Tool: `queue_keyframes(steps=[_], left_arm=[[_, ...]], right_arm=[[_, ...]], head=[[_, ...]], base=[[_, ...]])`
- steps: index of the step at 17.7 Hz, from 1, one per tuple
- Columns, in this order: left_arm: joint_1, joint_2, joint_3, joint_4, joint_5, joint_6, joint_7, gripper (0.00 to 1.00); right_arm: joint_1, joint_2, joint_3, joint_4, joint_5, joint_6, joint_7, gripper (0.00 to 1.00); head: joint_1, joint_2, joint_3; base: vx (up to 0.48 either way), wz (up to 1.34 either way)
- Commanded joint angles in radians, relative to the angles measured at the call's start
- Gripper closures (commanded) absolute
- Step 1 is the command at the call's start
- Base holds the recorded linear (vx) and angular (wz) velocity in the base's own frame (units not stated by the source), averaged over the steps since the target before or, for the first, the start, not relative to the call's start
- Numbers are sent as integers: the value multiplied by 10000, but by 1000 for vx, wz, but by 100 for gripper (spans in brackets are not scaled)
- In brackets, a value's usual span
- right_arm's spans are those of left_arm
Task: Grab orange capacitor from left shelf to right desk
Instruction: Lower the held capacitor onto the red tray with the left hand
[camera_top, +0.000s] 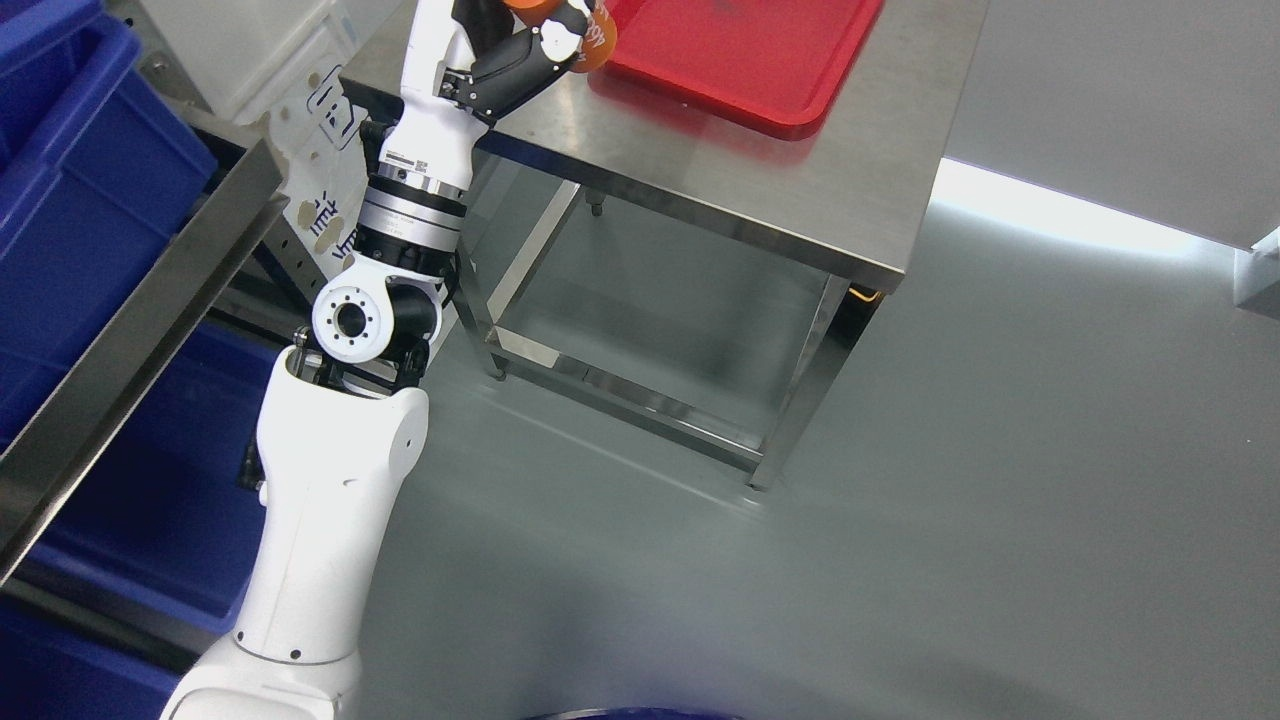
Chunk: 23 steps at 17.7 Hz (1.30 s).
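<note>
My left arm rises from the lower left to the top of the head view. Its hand is curled around an orange capacitor, an orange cylinder with white print, partly cut off by the top edge. The hand holds it above the left edge of the steel desk, right beside the near-left corner of a red tray lying on that desk. The right arm is out of sight.
Blue bins sit on the steel shelf at the left, with more blue bins below. A white perforated panel stands between shelf and desk. Grey floor stretches to the right and under the desk.
</note>
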<state>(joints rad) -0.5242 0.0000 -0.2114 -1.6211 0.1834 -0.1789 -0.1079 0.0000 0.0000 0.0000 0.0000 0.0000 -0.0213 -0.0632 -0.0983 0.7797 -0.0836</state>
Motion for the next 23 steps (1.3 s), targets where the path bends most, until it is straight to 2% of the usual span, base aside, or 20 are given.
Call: queue_keyframes(steps=[1,6,9,14,18,23], left_arm=[[-615,175,-1046,1543,-24,133,5,97],[-1827,175,-1352,3215,-70,531,5,97],[-2044,175,-1598,3952,-101,577,20,97],[-1938,175,-1737,4184,-147,853,36,96],[-1233,175,-1615,4308,-974,808,5,96],[-602,175,-1629,3985,-1021,808,5,93]], right_arm=[[31,-175,-168,-174,31,-2,3,0],[31,-175,-168,-174,31,-2,3,0],[31,-175,-168,-174,31,-2,3,0],[31,-175,-168,-174,31,-2,3,0],[31,-175,-168,-174,31,-2,3,0],[16,-175,-168,-174,31,-2,3,0]], head=[[0,0,0],[0,0,0],[0,0,0],[0,0,0],[0,0,0],[0,0,0]], base=[[262,-166],[256,-177],[256,-163],[233,-148],[196,-107],[143,-61]])
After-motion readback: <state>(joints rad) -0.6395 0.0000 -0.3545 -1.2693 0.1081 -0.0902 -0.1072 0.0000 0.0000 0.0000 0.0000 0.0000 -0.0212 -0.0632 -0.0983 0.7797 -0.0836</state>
